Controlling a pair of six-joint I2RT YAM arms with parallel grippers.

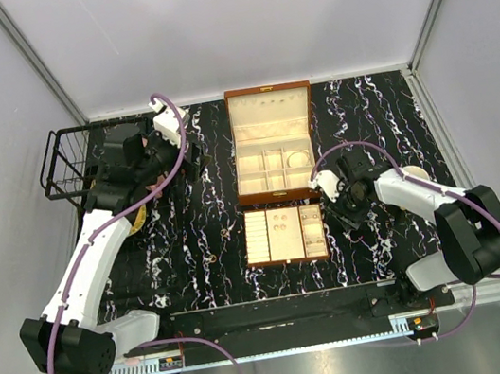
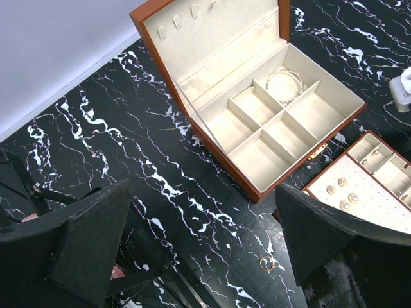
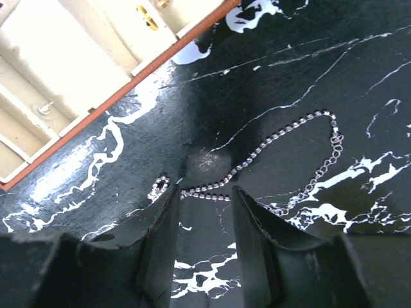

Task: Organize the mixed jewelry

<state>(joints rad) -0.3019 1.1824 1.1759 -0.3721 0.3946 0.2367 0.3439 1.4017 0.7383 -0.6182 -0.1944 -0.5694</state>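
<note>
1. Sitting in the far left corner of the black marble table [image 1: 192, 245] is a wire basket [image 1: 69, 164].
2. Just right of it the left gripper [image 2: 202, 212] hovers above the table, its fingers spread wide and holding nothing.
3. A small gold ring [image 2: 266, 263] lies loose on the marble, below that gripper and left of the tray.
4. The brown box [image 1: 283, 196] stands open at the middle, with a pale bangle [image 2: 292, 95] in a right-hand compartment.
5. A flat tray [image 1: 246, 240] lies just on the near side of the box, with small studs [image 2: 340, 192] on its pad.
6. Right of the tray, the right gripper [image 3: 205, 196] is low over the table with its fingers partly apart. A fine chain [image 3: 276, 144] lies on the marble and runs across the gap at their tips, not pinched.
</note>
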